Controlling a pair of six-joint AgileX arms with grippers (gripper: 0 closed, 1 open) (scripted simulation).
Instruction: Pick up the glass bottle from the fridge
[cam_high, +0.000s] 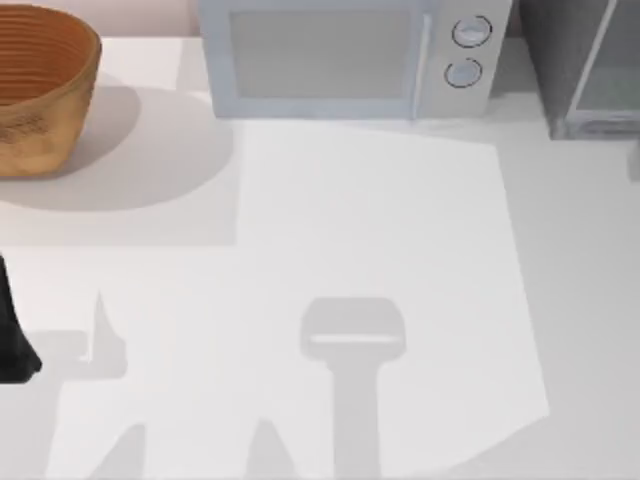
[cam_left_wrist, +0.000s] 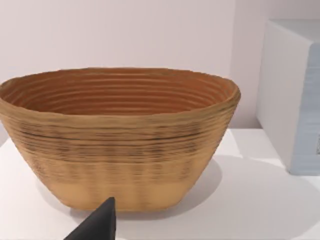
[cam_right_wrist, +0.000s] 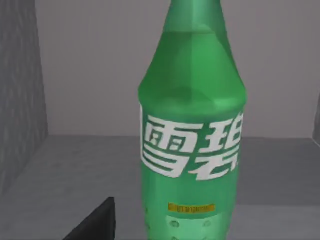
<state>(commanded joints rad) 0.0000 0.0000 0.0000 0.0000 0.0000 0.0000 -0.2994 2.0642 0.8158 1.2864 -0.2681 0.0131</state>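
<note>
Right pincer (cam_right_wrist: 95, 222) faces the upright glass bottle (cam_right_wrist: 192, 130) inside the fridge (cam_right_wrist: 22, 100); grip state unclear.

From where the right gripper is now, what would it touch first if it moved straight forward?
Most likely the glass bottle, standing upright and close ahead inside the fridge. One black finger points toward its base. Exact depth is unclear.

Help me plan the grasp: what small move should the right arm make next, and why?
Probably ease the right gripper forward around the glass bottle. In the right wrist view it stands upright, close ahead, inside the grey-walled fridge, with one black fingertip still short of it.
</note>
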